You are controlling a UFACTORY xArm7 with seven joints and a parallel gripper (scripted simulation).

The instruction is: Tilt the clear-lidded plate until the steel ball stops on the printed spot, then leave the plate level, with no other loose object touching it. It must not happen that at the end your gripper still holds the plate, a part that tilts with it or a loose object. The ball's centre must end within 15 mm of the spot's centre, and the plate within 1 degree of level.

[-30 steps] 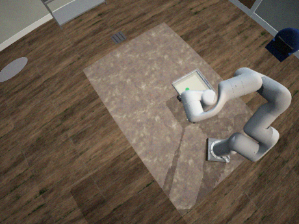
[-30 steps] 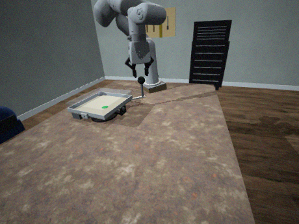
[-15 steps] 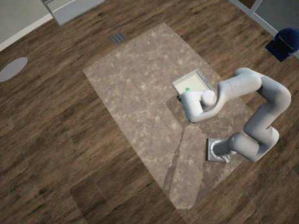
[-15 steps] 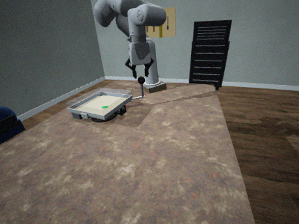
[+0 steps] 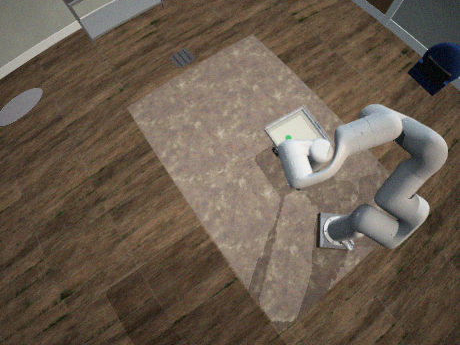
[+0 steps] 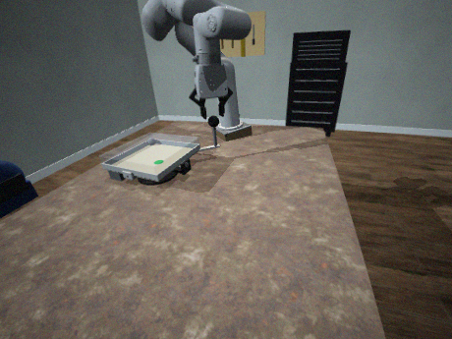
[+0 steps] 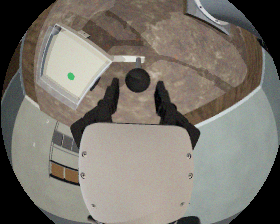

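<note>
Your fingers (image 6: 212, 114) stand open, empty, above the black knob (image 6: 213, 121) (image 7: 137, 80). In the wrist view, the plate (image 5: 285, 123) (image 6: 117, 162) (image 7: 56, 92) lies at ten o'clock. Centre over the knob, descend straight, then grip without nudging it.

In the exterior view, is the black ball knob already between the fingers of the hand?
No, the black ball knob is below the open fingertips of the hand.
</note>
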